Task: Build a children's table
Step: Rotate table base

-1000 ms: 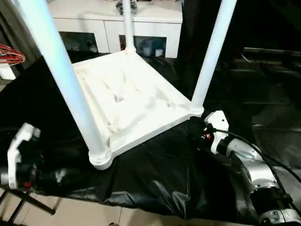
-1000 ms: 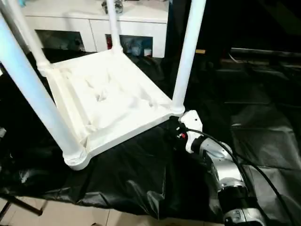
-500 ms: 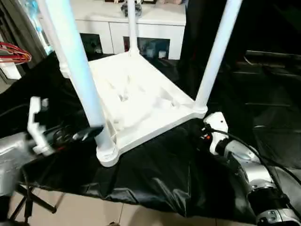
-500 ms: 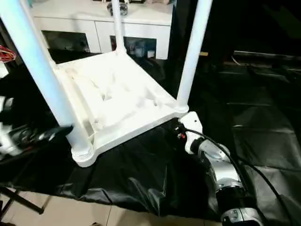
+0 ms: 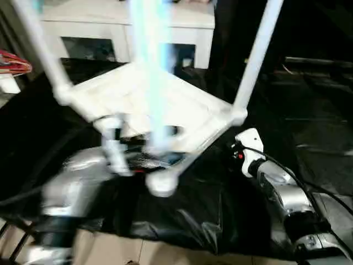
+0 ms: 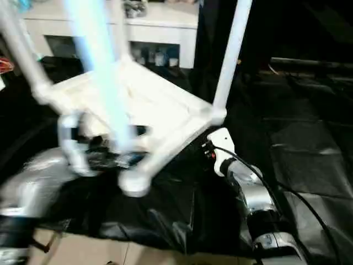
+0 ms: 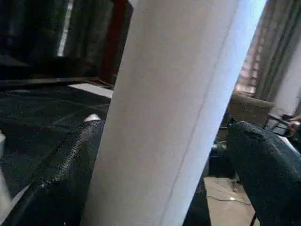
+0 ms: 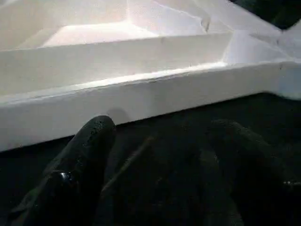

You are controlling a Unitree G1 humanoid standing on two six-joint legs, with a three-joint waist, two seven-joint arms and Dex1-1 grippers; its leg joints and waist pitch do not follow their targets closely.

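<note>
The children's table (image 5: 132, 96) lies upside down on the black cloth, its white legs pointing up. My left gripper (image 5: 148, 158) has reached the near leg (image 7: 178, 70) just above its corner socket (image 5: 161, 185). It is open, with one black finger on each side of the leg. One finger (image 7: 61, 174) lies against the leg and the other finger (image 7: 268, 165) stands a little off it. My right gripper (image 8: 164, 179) is open and low over the cloth, just short of the table's near right rim (image 8: 141, 99) and close to the right corner leg (image 5: 253, 61).
A white cabinet (image 5: 187, 22) with glass-fronted compartments stands behind the table. Black cloth (image 5: 209, 210) covers the work surface, and pale floor (image 5: 165, 256) shows in front of it. Red cables (image 5: 14, 63) lie at the far left. A black cable (image 5: 287, 171) runs along my right forearm.
My left arm has swung in from the left, and its fingers now sit on either side of the near leg. The table's near corner has shifted right. My right gripper has hardly moved.
</note>
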